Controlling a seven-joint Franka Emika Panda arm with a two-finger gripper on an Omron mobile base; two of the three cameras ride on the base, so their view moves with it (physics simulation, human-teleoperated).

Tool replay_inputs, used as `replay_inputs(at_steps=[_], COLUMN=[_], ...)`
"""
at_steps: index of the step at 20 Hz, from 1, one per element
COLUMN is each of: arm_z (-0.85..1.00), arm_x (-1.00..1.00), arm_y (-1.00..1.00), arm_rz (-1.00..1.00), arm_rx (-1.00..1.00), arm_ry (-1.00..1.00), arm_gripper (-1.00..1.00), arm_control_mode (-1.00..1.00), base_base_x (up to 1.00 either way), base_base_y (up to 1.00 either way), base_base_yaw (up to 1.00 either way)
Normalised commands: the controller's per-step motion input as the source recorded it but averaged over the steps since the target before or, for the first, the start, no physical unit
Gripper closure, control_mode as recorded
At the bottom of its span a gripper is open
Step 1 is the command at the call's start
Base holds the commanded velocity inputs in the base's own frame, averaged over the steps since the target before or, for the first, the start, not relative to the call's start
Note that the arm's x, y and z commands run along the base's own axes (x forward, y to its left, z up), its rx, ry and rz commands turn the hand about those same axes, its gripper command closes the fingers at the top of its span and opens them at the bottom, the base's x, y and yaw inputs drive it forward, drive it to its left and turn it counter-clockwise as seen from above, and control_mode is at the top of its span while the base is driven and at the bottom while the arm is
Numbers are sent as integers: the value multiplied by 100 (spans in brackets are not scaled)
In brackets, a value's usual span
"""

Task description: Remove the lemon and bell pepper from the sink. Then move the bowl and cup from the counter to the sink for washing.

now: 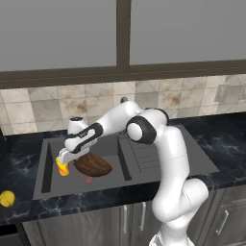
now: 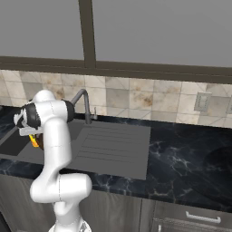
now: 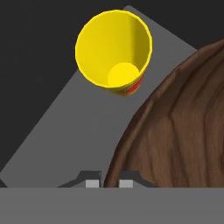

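Hand view showed the cup [image 3: 113, 50] upright on the sink [image 3: 57, 127] floor, just beside the bowl [image 3: 175, 135], apart from the tool [image 3: 110, 183], whose tips stood nearly together on nothing. Judged light, stiff and thin-walled, the cup should take a pinch over its rim; smooth sides might slip. In the left base view the cup [image 1: 63, 167] and bowl [image 1: 93, 165] sat in the sink [image 1: 48, 166], the lemon [image 1: 6, 198] out on the bench [image 1: 19, 153]. A small red thing [image 1: 88, 180] in the basin was too small to name.
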Motion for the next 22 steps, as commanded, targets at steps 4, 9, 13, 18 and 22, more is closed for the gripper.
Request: replay_inputs(at_steps=[4, 9, 13, 18, 22], arm_z=[0, -2, -9, -14, -12], arm_x=[0, -5, -7, -4, -7], arm_y=[0, -5, -10, -16, -16], arm_rz=[0, 0, -1, -2, -4], arm_rx=[0, 0, -1, -8, -10], arm_ry=[0, 0, 0, 0, -2], arm_gripper=[100, 100, 100, 100, 100], arm_control_mode=[-100, -100, -100, -100, -100], base_base_x=[0, 0, 0, 0, 0], base_base_y=[0, 0, 0, 0, 0], base_base_yaw=[0, 0, 0, 0, 0])
